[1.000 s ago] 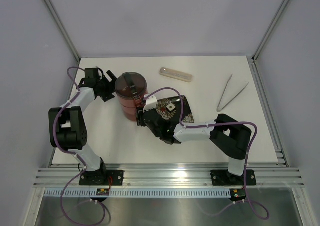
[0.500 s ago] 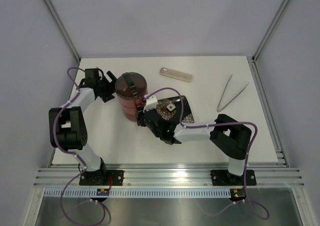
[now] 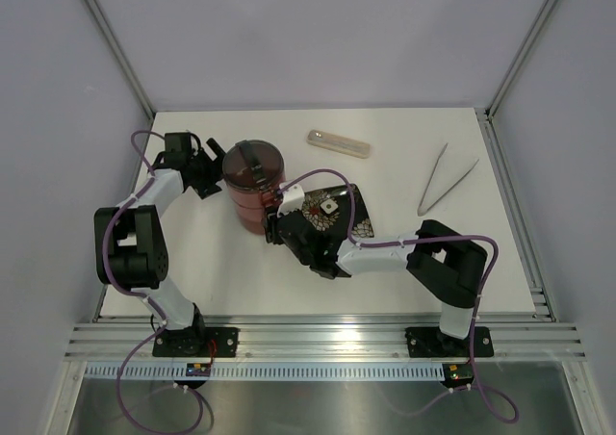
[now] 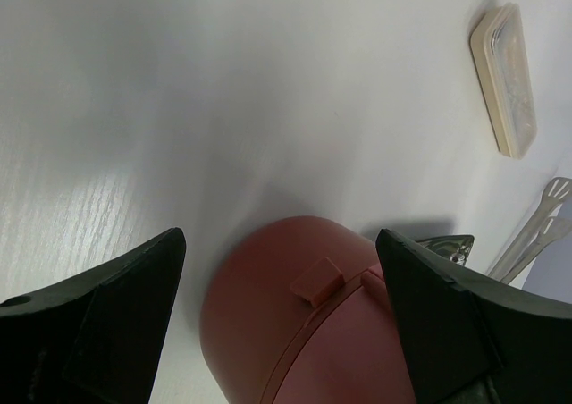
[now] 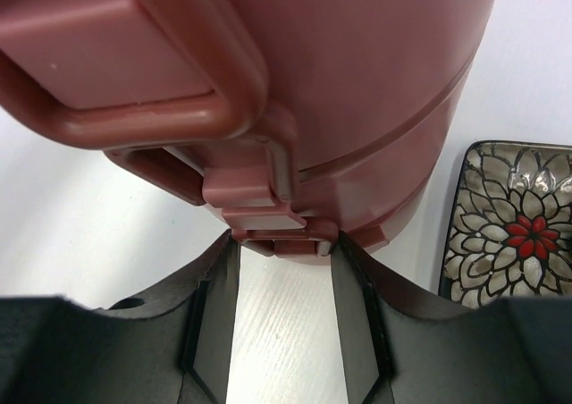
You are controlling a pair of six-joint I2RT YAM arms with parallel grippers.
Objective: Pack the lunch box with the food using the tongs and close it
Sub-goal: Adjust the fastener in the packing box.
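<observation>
The lunch box [image 3: 252,175] stands stacked and lidded at the back left, dusty red with a dark handle on top. My left gripper [image 3: 214,156] hangs open just left of it. In the left wrist view its wide black fingers [image 4: 98,324] flank the lunch box [image 4: 304,332] without touching it. My right gripper [image 3: 269,225] is at the box's near right side. In the right wrist view it [image 5: 284,243] is shut on the clasp [image 5: 281,230] at the lunch box's side. The tongs [image 3: 445,180] lie on the table at the right. No food shows.
A black flower-patterned plate [image 3: 348,221] lies right of the lunch box, partly under my right arm, and shows at the right edge of the right wrist view [image 5: 514,225]. A long translucent case [image 3: 339,143] lies behind. Frame posts rise at the back corners.
</observation>
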